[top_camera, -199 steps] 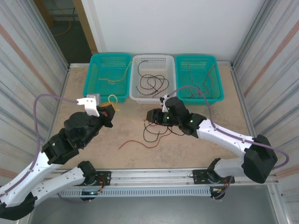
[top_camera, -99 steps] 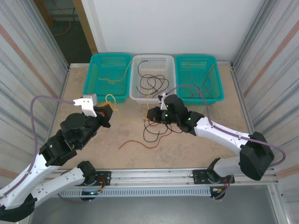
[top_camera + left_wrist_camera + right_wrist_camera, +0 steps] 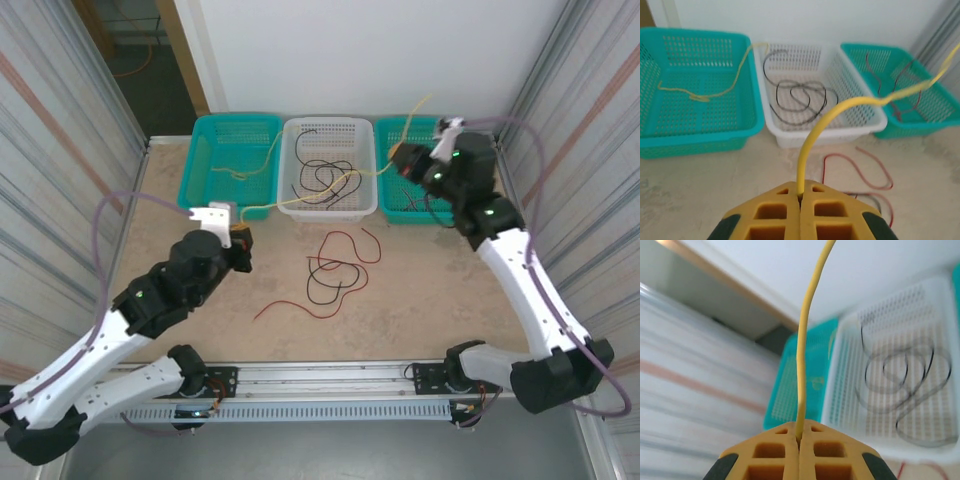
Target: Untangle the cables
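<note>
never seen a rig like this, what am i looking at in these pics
This is a two-armed robot at the near edge of a table. The wide picture looks down from above; the other two come from cameras on each wrist, so the yellow blocks are fingers. The left end effector and the right end effector are each shut on one yellow cable, stretched between them over the white basket. A red cable and a black cable lie loose on the table.

Left fingers (image 3: pixel 771 220) closed, right fingers (image 3: pixel 771 460) closed, seemingly raised high
</note>
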### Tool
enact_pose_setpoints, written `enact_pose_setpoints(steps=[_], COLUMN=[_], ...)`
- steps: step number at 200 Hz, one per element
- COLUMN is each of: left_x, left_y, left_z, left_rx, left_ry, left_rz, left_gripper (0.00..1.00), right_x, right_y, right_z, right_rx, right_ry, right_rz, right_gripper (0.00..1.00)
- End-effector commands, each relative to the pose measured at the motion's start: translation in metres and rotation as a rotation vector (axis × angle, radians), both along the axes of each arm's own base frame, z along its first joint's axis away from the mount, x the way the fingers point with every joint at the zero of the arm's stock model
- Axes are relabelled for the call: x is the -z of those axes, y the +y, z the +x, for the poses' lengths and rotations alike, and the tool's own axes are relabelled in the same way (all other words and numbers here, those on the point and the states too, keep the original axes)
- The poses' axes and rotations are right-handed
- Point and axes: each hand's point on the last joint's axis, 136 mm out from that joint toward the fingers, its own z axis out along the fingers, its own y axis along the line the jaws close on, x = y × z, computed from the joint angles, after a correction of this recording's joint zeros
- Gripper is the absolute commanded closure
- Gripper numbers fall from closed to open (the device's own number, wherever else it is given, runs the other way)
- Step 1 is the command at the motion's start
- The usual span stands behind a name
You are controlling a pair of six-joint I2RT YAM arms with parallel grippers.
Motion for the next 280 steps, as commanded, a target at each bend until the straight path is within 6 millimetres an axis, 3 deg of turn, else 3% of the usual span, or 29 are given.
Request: enact_pose_setpoints(steps=[1,39,70,106,139,150,167,180,196,237,280], left_x=[0.039,0.089,0.132,0.143,0.109,0.095,0.074,0.059,0.041,-0.014,-0.075], left_y=[-0.016,-0.048,-0.066,-0.096,-0.111,-0.109,-0.095,-0.079,-0.055,0.010,0.075], left_z=[-0.003,-0.013,-0.028,-0.041,-0.032,-0.027,-0.012,0.002,0.019,0.056,0.095], left_rx=[0.104,0.282,0.398,0.516,0.536,0.523,0.455,0.372,0.257,0.000,-0.242], left_ry=[0.089,0.228,0.373,0.384,0.275,0.252,0.219,0.198,0.183,0.076,-0.065], left_rz=[0.116,0.275,0.436,0.441,0.267,0.207,0.140,0.083,-0.016,-0.190,-0.294], left_gripper=[1.00,1.00,1.00,1.00,1.00,1.00,1.00,1.00,1.00,1.00,1.00], right_x=[-0.030,-0.065,-0.081,-0.086,-0.062,-0.054,-0.046,-0.040,-0.032,0.005,0.040], right_y=[-0.022,-0.052,-0.073,-0.078,-0.068,-0.067,-0.067,-0.067,-0.069,-0.066,-0.032], right_z=[-0.008,0.000,0.004,0.007,0.012,0.013,0.011,0.008,0.005,-0.008,-0.035], right_rx=[0.008,0.080,0.124,0.119,0.087,0.083,0.081,0.084,0.093,0.082,0.000], right_ry=[-0.047,-0.102,-0.130,-0.136,-0.084,-0.066,-0.061,-0.057,-0.039,0.025,0.064], right_rz=[-0.020,0.015,0.039,0.078,0.082,0.081,0.068,0.049,0.030,0.005,-0.076], right_gripper=[1.00,1.00,1.00,1.00,1.00,0.89,0.61,0.47,0.42,0.40,0.41])
